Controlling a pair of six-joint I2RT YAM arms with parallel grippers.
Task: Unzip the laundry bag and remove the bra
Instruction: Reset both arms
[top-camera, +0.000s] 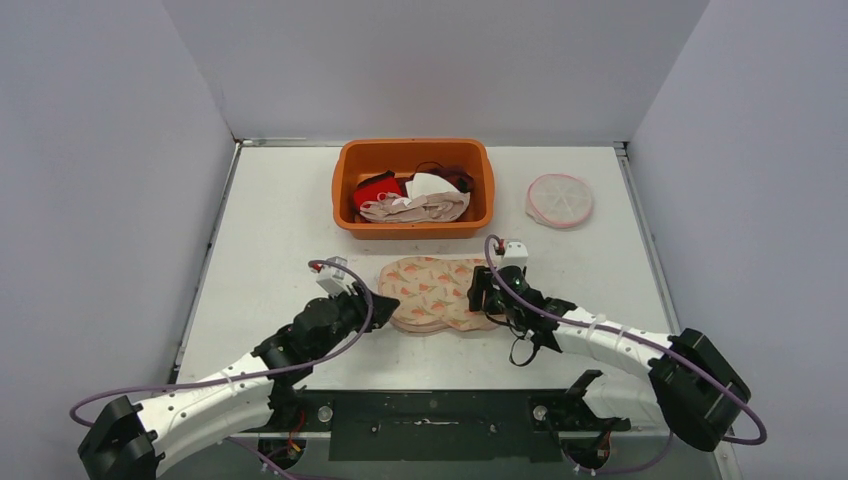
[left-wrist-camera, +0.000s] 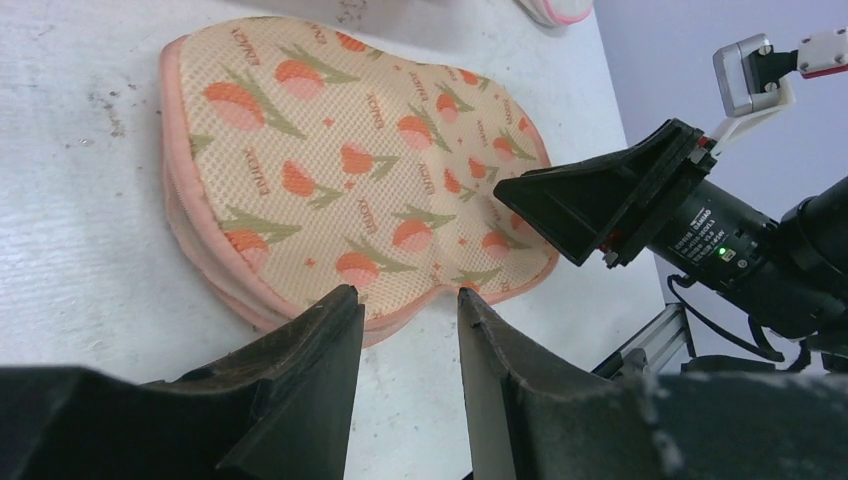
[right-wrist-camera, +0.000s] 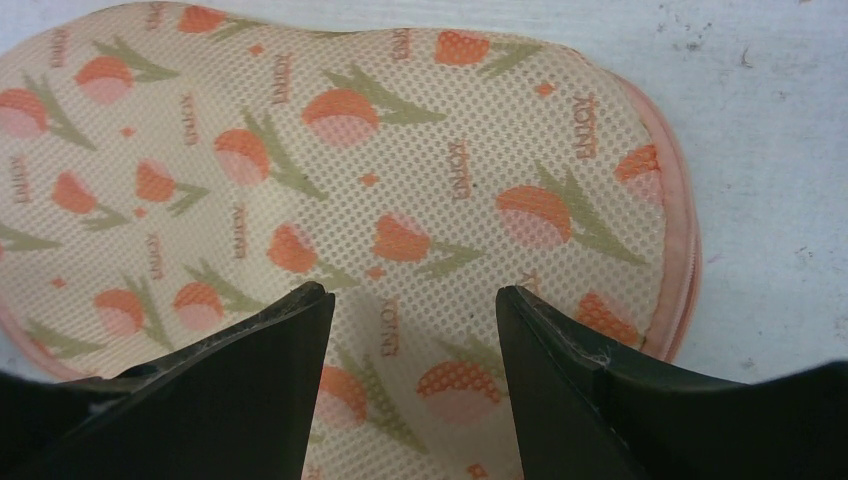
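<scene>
Looks barely begun, with laundry bag (top-camera: 440, 293) flat on table (top-camera: 270, 250), seemingly zipped, between left gripper (left-wrist-camera: 405, 300), jaws narrowly parted and empty, and right gripper (right-wrist-camera: 412, 300), jaws wider, empty over its mesh, leaving unzipping and bra removal.

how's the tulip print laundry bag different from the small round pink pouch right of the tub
Shape: the tulip laundry bag has a two-lobed peanut outline; the round pouch is a disc.
Size: the tulip laundry bag is larger than the round pouch.
Look: the tulip laundry bag has orange flowers on cream mesh; the round pouch is pale with a pink rim.
Both lie flat, edged in pink.
</scene>
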